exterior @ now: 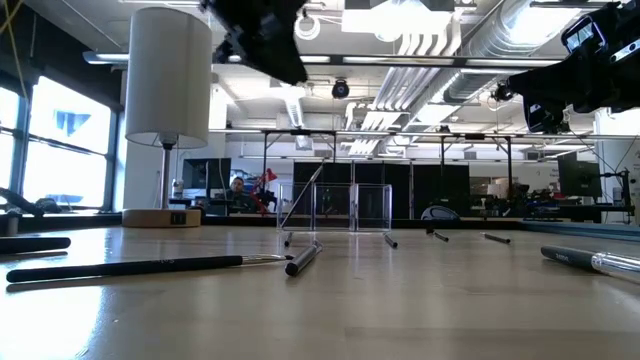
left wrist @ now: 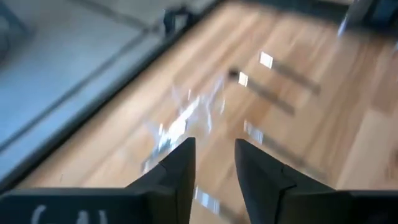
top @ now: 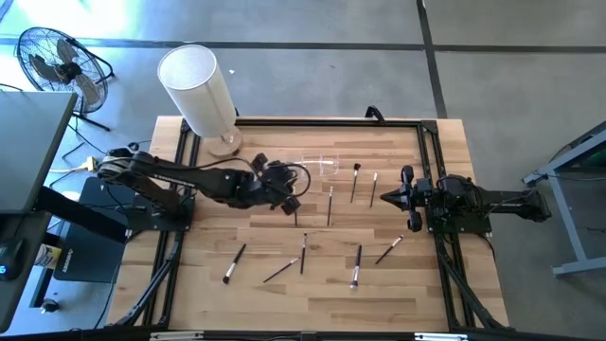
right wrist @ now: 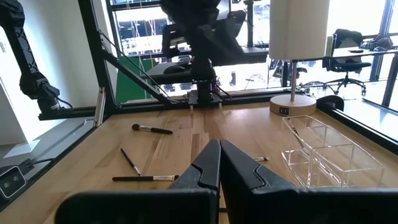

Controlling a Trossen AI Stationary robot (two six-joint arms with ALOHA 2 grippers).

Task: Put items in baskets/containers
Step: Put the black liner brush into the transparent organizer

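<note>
High view: left gripper (top: pixel 287 194) is out over the middle of the wooden table (top: pixel 256 294), just beside the clear holder (top: pixel 325 166), which sits near the far edge right of the white cylinder lamp (top: pixel 197 90). Right gripper (top: pixel 409 199) is parked at the right side, well apart from the holder. Brushes lie loose: four upright-lined ones near the holder (top: pixel 330 205), (top: pixel 356 180), (top: pixel 374 188), and five along the near half (top: pixel 234 263), (top: pixel 281 271), (top: pixel 304 252), (top: pixel 357 265), (top: pixel 389 249).

Low view: holder (exterior: pixel 338 208) stands mid-table with one brush (exterior: pixel 303 198) leaning inside it, tip up. Long brush (exterior: pixel 140 266) lies in front, left. One arm hangs up top above the holder, the other at top right.

Left wrist view: the left gripper's fingers (left wrist: pixel 180 174) are slightly parted, nothing between them; blurred glints of the holder (left wrist: pixel 186 118) just beyond.

Right wrist view: the right gripper's fingers (right wrist: pixel 208 165) are pressed together, empty. Holder (right wrist: pixel 323 149) has two compartments, with a brush (right wrist: pixel 297 134) leaning in the far one. More brushes on the wood (right wrist: pixel 151 129), (right wrist: pixel 130 162), (right wrist: pixel 144 178).
</note>
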